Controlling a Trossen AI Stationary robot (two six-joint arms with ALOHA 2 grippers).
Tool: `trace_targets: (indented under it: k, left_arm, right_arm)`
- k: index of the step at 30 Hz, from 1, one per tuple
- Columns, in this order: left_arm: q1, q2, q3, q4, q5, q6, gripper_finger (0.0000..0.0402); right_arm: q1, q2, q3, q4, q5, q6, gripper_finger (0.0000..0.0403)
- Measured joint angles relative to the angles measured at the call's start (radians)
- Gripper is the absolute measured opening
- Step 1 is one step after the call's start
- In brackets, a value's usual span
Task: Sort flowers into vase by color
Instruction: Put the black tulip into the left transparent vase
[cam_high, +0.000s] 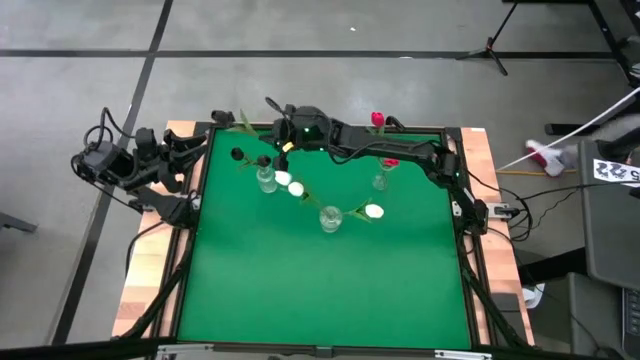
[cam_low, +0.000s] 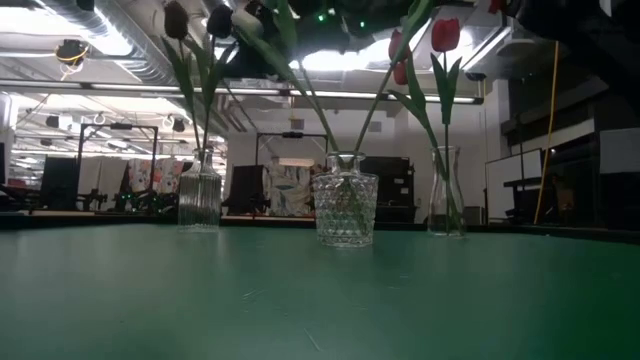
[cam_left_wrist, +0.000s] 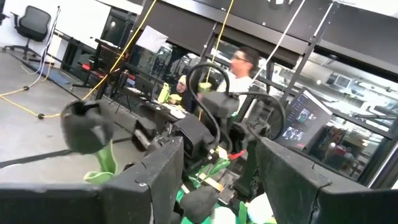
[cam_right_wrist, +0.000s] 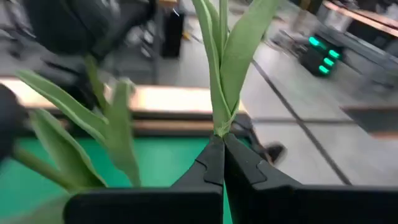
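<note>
Three glass vases stand on the green table: a ribbed one (cam_high: 265, 180) with near-black tulips (cam_low: 176, 20), a cut-glass one (cam_high: 330, 218) with white tulips (cam_high: 296, 187), and a slim one (cam_high: 380, 181) with red tulips (cam_low: 445, 34). My right gripper (cam_high: 277, 138) reaches over the far left part of the table, just beyond the ribbed vase, shut on a flower's green stem and leaves (cam_high: 245, 122); that flower's near-black head shows beyond the leaves. My left gripper (cam_left_wrist: 217, 186) is open and waits off the table's left edge. My right gripper pinches the flower between its two fingertips (cam_right_wrist: 211, 155) at the stem where the long leaves branch off (cam_right_wrist: 219, 127). The leaves (cam_right_wrist: 239, 56) stand straight out beyond the fingers. The flower is lifted clear of the table.
The three vases stand in a loose row across the far half of the table, their stems leaning and crossing overhead in the low view. The near half of the green mat (cam_high: 320, 290) is bare. A person (cam_left_wrist: 239, 62) is in the room beyond the table.
</note>
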Motion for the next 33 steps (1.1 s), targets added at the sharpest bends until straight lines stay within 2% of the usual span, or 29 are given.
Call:
trace_targets:
  k: [3, 13, 33]
  left_arm:
    - [0.0, 0.0, 0.0, 0.0, 0.0, 0.0, 0.02]
    - [0.0, 0.0, 0.0, 0.0, 0.0, 0.0, 0.02]
    - [0.0, 0.0, 0.0, 0.0, 0.0, 0.005, 0.02]
  right_arm:
    - [-0.011, 0.001, -0.039, 0.14, -0.097, 0.055, 0.0]
    - [-0.009, -0.002, -0.184, 0.615, -0.197, 0.219, 0.0]
    - [0.004, 0.011, -0.192, 0.778, -0.245, 0.243, 0.0]
